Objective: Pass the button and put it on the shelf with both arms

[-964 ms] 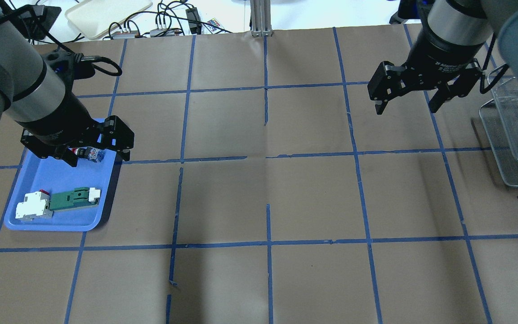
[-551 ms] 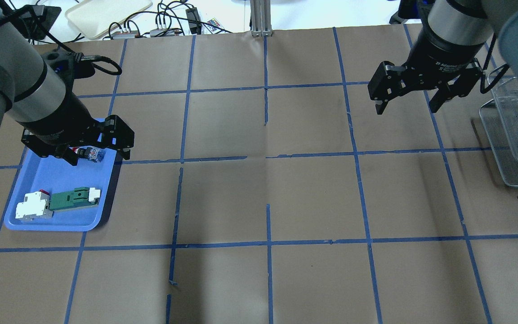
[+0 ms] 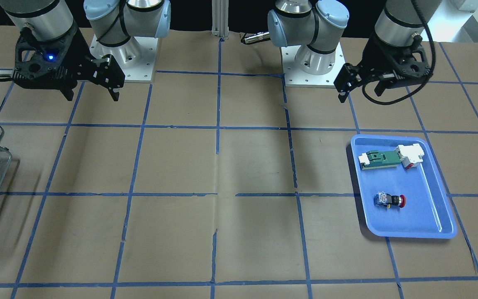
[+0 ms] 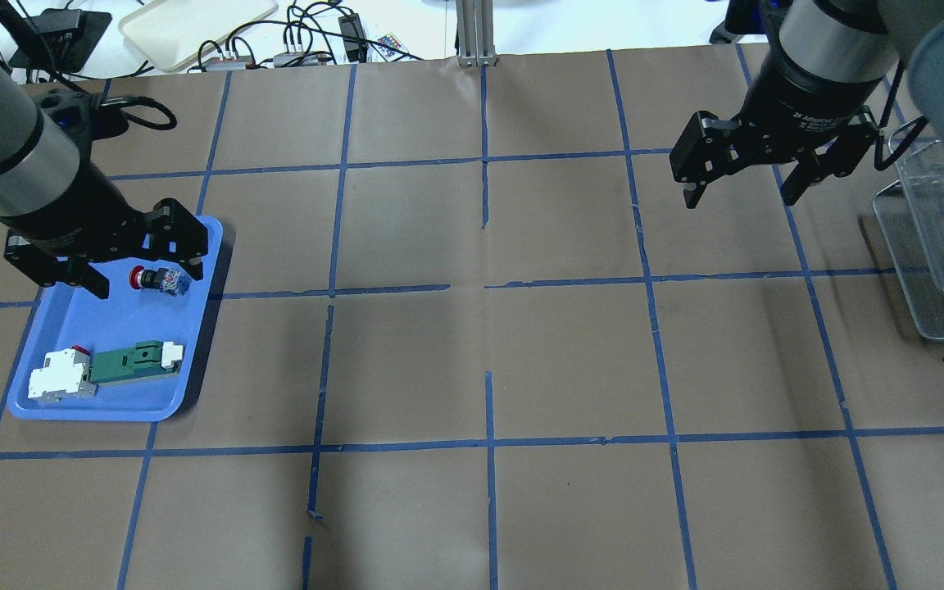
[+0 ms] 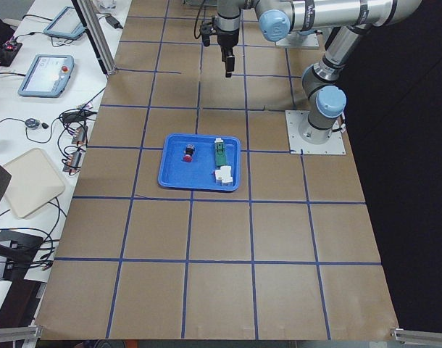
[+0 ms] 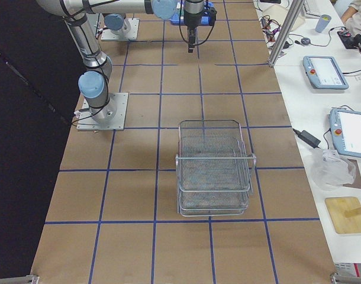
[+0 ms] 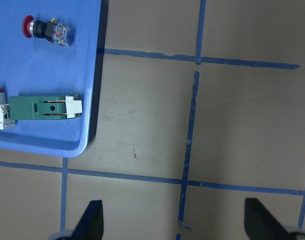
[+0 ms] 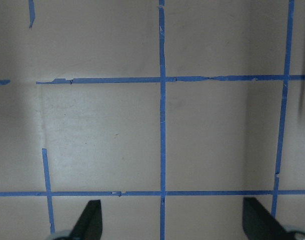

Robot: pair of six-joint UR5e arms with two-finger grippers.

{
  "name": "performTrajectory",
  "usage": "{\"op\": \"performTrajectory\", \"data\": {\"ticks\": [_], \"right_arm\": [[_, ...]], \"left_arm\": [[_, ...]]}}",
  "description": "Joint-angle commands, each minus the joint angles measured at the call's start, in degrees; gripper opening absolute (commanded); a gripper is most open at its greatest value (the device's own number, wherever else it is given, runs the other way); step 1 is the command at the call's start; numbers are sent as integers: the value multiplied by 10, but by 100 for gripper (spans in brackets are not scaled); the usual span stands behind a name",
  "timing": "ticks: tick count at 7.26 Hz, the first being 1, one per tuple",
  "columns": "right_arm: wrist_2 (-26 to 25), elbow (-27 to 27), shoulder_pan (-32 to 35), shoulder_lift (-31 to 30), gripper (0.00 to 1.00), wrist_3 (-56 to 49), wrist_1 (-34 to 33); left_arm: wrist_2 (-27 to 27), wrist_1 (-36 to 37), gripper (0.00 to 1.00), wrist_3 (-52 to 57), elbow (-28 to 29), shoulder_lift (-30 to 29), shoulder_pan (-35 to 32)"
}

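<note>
Nearest the robot you have the table (image 4: 570, 508), covered in brown paper and ruled into squares with blue tape (image 4: 488, 442) (the tape is broken in a few spots). Further out, on the robot's left, the blue tray (image 4: 70, 328) lies flat on the paper. At its near end a white block (image 4: 61, 375) with a red bit butts against a green-and-white flat part (image 4: 134, 362).

In the tray's far half, apart from those two, lies the button (image 4: 159, 279). It rests on its side on the tray floor, red mushroom cap toward the robot's left, then the black collar, then the blue-and-white block at its back.

The left gripper (image 4: 145, 275) hangs high above bare paper to the right of the tray, fingers spread wide with nothing between them. In your left wrist view the button sits off in the upper-left corner, well apart from the fingertips.

The right gripper (image 4: 740, 199) hovers over bare paper on the robot's right, its fingers also wide apart and holding nothing. Beside it, at the table's right end, stands the shelf (image 4: 939, 246), grey wire mesh in stacked tiers with rounded rims.

At the far edge an aluminium post (image 4: 476, 33) rises. Beyond it a white bench (image 4: 423, 29) carries a cream tray (image 4: 193, 24) and a tangle of cables (image 4: 316, 41).
</note>
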Motion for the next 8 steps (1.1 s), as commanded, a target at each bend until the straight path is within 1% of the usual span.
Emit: {"op": "performTrajectory", "data": {"ticks": [1, 2, 3, 4, 5, 6, 8], "right_arm": [[0, 0, 0, 1, 100, 0, 0], [1, 0, 0, 1, 100, 0, 0], [-5, 0, -1, 0, 100, -1, 2], [0, 0, -1, 1, 100, 0, -1], [1, 0, -1, 0, 100, 0, -5], [-1, 0, 0, 0, 100, 1, -6], [0, 0, 0, 0, 100, 2, -5]], "left_arm": [[-2, 63, 100, -1, -5, -17, 82], [-2, 76, 100, -4, -5, -35, 113], [-3, 77, 100, -4, -5, -53, 146], [-3, 80, 100, -4, -5, -78, 177], [-4, 125, 100, -20, -1, -101, 194], [-3, 175, 100, -45, 8, -132, 195], [-4, 185, 100, -131, 30, -192, 201]]}}
